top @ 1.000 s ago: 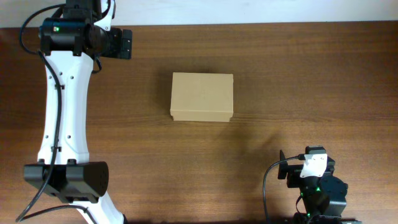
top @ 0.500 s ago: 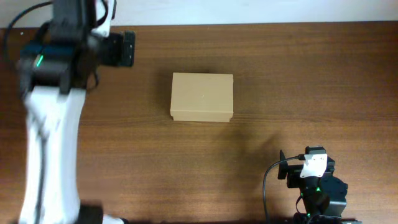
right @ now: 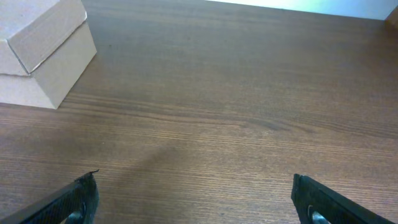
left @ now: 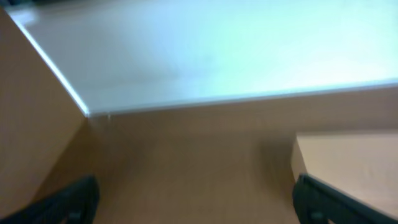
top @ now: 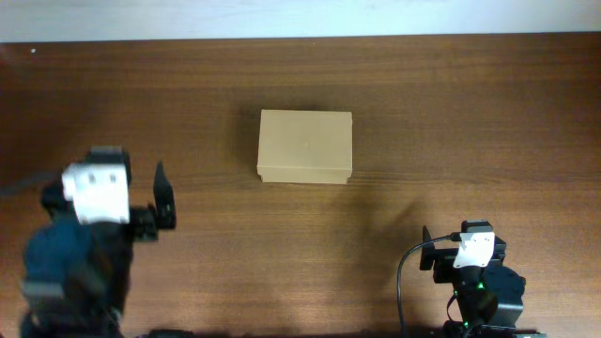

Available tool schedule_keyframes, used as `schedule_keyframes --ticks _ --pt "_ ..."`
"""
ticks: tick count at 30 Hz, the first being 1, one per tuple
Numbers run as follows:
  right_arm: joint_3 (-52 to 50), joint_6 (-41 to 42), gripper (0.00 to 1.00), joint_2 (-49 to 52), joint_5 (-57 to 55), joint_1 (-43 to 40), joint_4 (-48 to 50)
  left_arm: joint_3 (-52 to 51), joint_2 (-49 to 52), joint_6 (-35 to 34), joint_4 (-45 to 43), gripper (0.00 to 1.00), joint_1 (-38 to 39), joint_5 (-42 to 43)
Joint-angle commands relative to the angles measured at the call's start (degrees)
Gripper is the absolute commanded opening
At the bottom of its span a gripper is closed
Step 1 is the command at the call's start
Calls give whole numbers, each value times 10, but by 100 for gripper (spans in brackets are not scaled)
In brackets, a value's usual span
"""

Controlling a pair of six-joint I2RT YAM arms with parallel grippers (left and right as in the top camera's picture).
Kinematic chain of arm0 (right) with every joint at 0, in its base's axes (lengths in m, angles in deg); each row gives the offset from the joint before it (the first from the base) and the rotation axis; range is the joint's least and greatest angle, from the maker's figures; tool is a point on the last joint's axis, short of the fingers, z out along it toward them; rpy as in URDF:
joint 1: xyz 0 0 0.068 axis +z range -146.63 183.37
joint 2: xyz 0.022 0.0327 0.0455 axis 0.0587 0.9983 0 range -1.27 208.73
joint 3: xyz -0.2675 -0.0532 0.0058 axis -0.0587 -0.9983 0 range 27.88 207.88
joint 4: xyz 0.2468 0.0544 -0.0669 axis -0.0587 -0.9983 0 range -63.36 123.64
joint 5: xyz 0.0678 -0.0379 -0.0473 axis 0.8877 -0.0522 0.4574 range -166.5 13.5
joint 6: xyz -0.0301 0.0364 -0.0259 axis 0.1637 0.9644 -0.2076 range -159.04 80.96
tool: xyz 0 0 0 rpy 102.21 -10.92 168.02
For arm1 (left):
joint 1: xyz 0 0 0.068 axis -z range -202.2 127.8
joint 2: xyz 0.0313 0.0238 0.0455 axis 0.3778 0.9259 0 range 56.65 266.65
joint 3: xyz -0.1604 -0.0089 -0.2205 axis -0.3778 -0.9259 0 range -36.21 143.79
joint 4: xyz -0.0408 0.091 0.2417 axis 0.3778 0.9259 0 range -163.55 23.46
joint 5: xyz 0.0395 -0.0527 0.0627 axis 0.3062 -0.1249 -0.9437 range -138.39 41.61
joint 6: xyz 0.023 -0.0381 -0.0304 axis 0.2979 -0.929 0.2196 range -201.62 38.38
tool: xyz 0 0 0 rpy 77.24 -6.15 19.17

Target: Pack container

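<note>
The container (top: 305, 146) is a tan cardboard box with its flap lid shut, lying flat on the wooden table at the middle back. It also shows at the top left of the right wrist view (right: 43, 50) and, blurred, at the right edge of the left wrist view (left: 351, 165). My left gripper (top: 161, 202) is at the front left, well apart from the box, open and empty (left: 196, 202). My right gripper (top: 427, 255) rests at the front right, open and empty (right: 199, 202), facing the box from a distance.
The table's back edge meets a white wall (top: 300, 17). A tan panel (left: 31, 112) stands at the left in the left wrist view. The right arm's base and cable (top: 474, 291) sit at the front right.
My left arm has swung from the back left corner down to the front left, blurred by motion. The box and the right arm have not moved.
</note>
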Motion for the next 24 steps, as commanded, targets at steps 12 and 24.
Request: schedule_keyframes --ticks 12,24 --pt "-4 -2 99 -4 5 -4 2 -456 -326 7 -255 100 -3 -8" --pt "-4 -2 99 -4 5 -4 2 -564 -359 7 -263 100 -3 -8"
